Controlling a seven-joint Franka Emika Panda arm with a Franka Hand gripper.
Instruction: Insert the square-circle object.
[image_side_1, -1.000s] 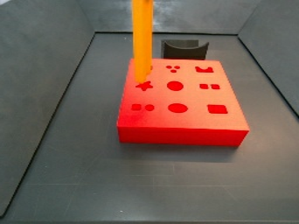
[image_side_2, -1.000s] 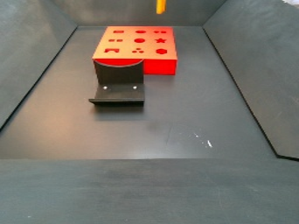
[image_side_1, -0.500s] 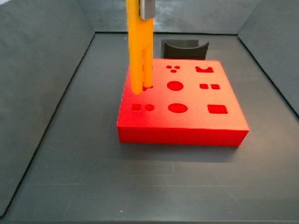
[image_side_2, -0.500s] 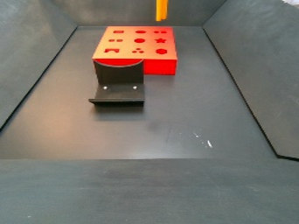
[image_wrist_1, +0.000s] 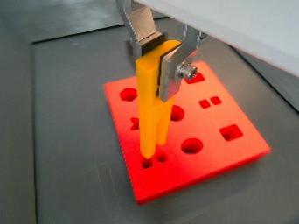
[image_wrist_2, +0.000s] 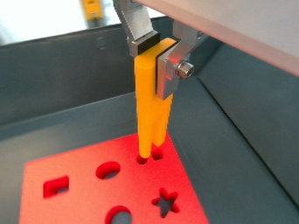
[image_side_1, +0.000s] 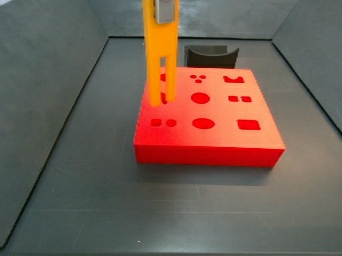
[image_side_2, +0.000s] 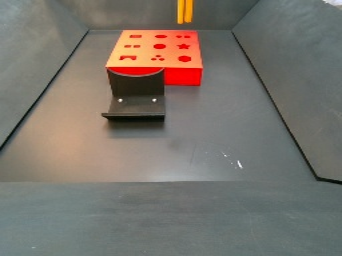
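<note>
My claw hangs vertical, pointing straight down, silver fingers clamped on the top of the square-circle object, which hangs below the pads.

In a side view the claw is cut off by the upper edge, so only its lowest part is seen. In a side view only the prongs of the square-circle object are shown, the rest being cropped. In a side view the fixture is partly hidden behind the red block. Whether the prongs touch the block cannot be told in a wrist view.
</note>
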